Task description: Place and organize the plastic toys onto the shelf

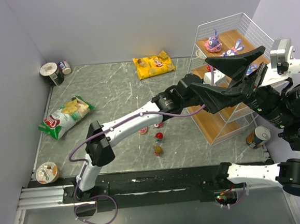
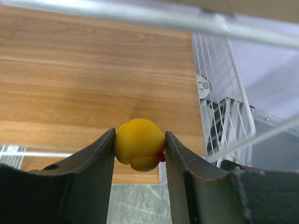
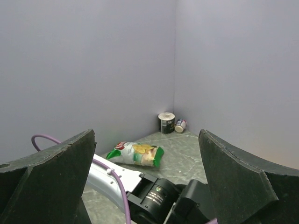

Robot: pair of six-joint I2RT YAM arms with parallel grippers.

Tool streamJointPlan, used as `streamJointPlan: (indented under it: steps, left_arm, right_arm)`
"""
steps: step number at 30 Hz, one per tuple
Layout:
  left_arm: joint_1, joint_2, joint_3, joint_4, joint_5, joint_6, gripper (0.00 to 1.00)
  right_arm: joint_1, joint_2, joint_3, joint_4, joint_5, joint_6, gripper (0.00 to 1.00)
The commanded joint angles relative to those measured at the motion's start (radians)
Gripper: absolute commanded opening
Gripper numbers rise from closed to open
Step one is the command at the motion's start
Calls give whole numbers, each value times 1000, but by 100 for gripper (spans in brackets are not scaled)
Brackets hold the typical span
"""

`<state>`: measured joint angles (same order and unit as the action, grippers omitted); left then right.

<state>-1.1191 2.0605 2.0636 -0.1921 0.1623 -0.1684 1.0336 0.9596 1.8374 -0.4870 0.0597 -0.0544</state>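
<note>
My left gripper [image 2: 139, 144] is shut on a small round yellow toy [image 2: 138, 143] with a red bit on its side. It holds the toy just over a light-wood board [image 2: 93, 70] of the white wire shelf [image 1: 226, 20]. From above, the left gripper [image 1: 253, 84] reaches into the shelf's middle and the toy is hidden. My right gripper [image 1: 217, 67] hangs open and empty above it, also seen in its own view [image 3: 146, 135]. Two purple bunnies [image 1: 213, 43] [image 1: 234, 48] sit on the top board. Several small toys [image 1: 158, 136] lie on the table.
A yellow snack bag [image 1: 154, 66] lies at the back. A green snack bag [image 1: 66, 116] lies at the left, also in the right wrist view [image 3: 135, 154]. Two cans [image 1: 52, 73] stand in the far left corner, one [image 1: 47, 173] at the near left, one [image 1: 258, 136] beside the shelf.
</note>
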Motion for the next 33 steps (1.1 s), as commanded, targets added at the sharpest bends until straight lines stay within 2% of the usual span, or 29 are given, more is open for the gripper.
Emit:
streamJointPlan:
  steps: [1, 9, 15, 33]
  left_arm:
    - [-21, 59, 134, -27, -27, -14, 5]
    - [-30, 70, 145, -32, -133, -100, 8]
    - [-38, 53, 110, -9, -159, -143, 16]
    - [-77, 76, 145, -20, -227, -160, 17]
  right_arm:
    - [-4, -7, 11, 13, 25, -16, 98]
    - [-4, -44, -21, -4, 58, 2, 98]
    - [-4, -56, -40, -7, 72, 14, 98]
    - [-3, -38, -20, -18, 80, 2, 98]
